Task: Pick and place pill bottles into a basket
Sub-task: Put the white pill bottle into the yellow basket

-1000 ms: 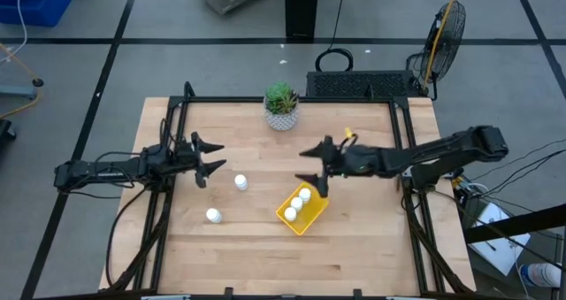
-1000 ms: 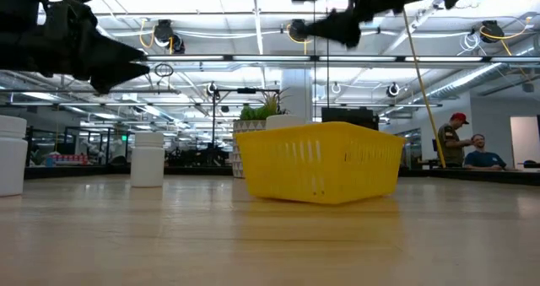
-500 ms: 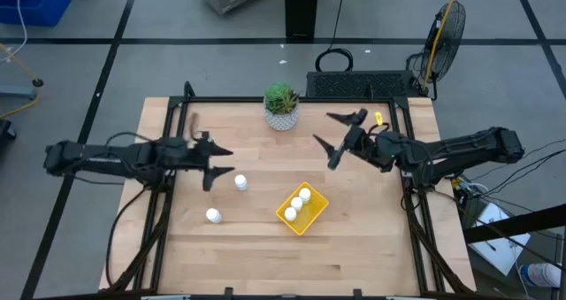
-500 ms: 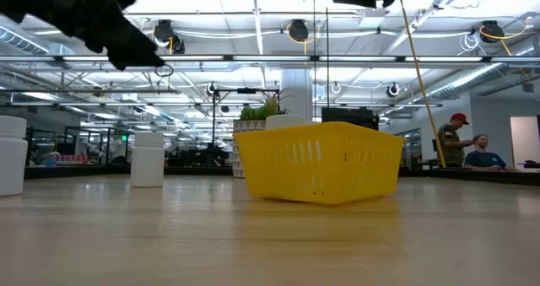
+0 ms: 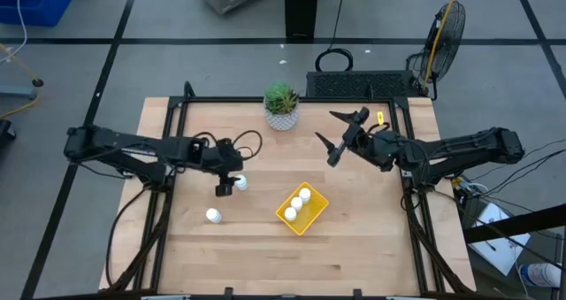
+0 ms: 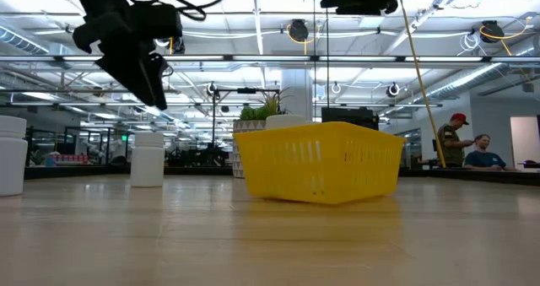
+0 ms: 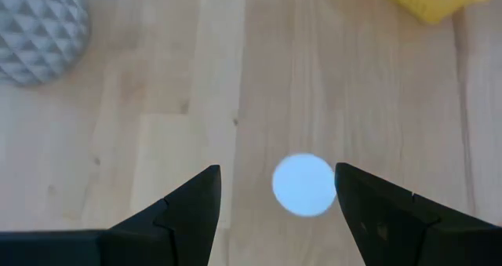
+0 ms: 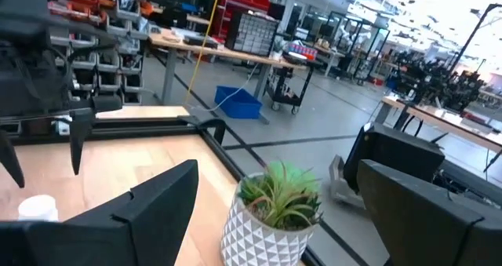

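Note:
The yellow tray (image 5: 302, 209) stands on the table with three white pill bottles (image 5: 297, 204) inside. Two more white bottles stand upright on the wood: one (image 5: 240, 182) left of the tray, one (image 5: 213, 215) nearer the front. My left gripper (image 5: 226, 186) is open, pointing down above the first bottle (image 7: 304, 185), its fingers on either side of the cap without touching. My right gripper (image 5: 340, 138) is open and empty, raised above the table's far right part.
A white patterned plant pot (image 5: 281, 114) with a green plant stands at the table's far edge; it also shows in the right wrist view (image 8: 267, 227). Bare wood lies along the front of the table (image 5: 265, 260). People sit in the room behind (image 6: 472, 147).
My left gripper has gone toward the table's right edge, tipped to point down and come over the bottle left of the tray. My right gripper has risen from over the tray and gone toward the far right, then kept still.

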You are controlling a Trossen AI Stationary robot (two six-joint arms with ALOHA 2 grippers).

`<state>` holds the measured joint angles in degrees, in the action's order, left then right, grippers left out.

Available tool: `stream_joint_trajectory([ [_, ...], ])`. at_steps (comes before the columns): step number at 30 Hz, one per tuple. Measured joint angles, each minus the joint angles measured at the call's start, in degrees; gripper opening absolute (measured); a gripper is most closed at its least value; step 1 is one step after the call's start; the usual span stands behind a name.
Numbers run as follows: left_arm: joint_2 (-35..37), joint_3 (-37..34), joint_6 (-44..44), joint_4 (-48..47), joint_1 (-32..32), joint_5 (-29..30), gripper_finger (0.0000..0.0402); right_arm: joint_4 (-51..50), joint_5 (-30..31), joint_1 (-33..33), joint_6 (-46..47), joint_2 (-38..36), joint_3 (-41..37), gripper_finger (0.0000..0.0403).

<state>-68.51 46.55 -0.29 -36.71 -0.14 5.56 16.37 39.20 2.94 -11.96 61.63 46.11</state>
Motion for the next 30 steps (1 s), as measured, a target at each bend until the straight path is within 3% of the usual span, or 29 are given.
stream_joint_trajectory([
  [10,-4.5,1.8,-2.1,-3.8,0.0,-8.1,0.0253,-1.7,0.0,0.0,0.8,0.0,0.0,0.0338],
  [30,-13.1,1.8,-0.9,0.8,0.1,-7.0,0.0253,-1.7,-0.2,0.0,1.9,0.0,0.0,0.0338],
])
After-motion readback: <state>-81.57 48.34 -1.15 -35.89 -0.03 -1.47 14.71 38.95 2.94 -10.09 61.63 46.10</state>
